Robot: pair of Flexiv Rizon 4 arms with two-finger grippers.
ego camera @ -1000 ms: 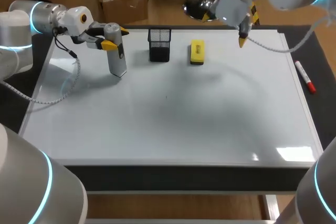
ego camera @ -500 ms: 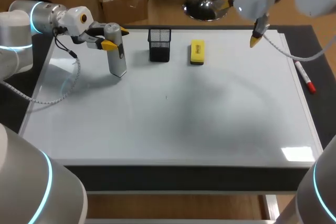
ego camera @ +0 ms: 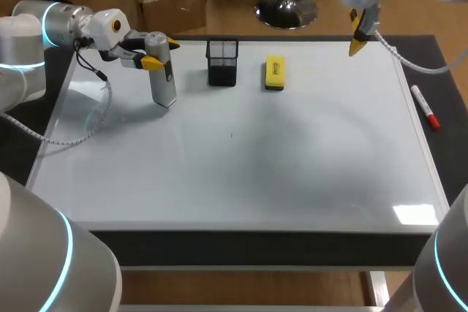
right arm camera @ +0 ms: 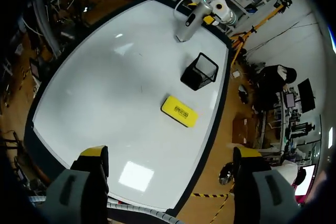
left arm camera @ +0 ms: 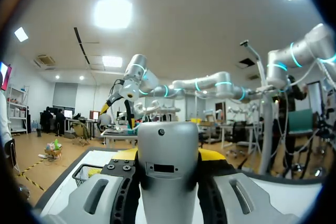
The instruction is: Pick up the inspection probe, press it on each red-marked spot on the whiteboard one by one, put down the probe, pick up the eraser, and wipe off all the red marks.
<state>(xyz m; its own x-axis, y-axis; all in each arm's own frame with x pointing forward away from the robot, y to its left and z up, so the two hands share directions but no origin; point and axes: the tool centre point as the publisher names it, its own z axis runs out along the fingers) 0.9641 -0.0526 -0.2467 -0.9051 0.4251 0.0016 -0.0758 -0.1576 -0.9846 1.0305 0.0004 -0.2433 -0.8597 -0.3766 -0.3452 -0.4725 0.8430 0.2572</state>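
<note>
- inspection probe: silver cylinder, near upright with a slight tilt, to the left-arm side of the mesh cup, near it but not touching. Lower end is at the whiteboard; can't tell if it touches.
- left claw: pinching the probe's upper part from two sides; the wrist view shows yellow tips on either side of the body.
- eraser: yellow, flat on the board, just to the right-arm side of the mesh cup, untouched.
- right claw: well past the eraser from the mesh cup, up above the board's far corner, fingers spread wide, nothing in them.
- red marker: far from the mesh cup, off the board on the dark tabletop strip.
- No red spots that I can make out on the board, only a tiny dark speck nearer than the cup.
- Risks, my read: with no marks showing, the probe may press wrong spots. A tilted probe could slip in the pinch when pushed down. Setting it down by the mesh cup could knock the cup. The eraser grab is tight beside the cup, so a finger could clip it.
</note>
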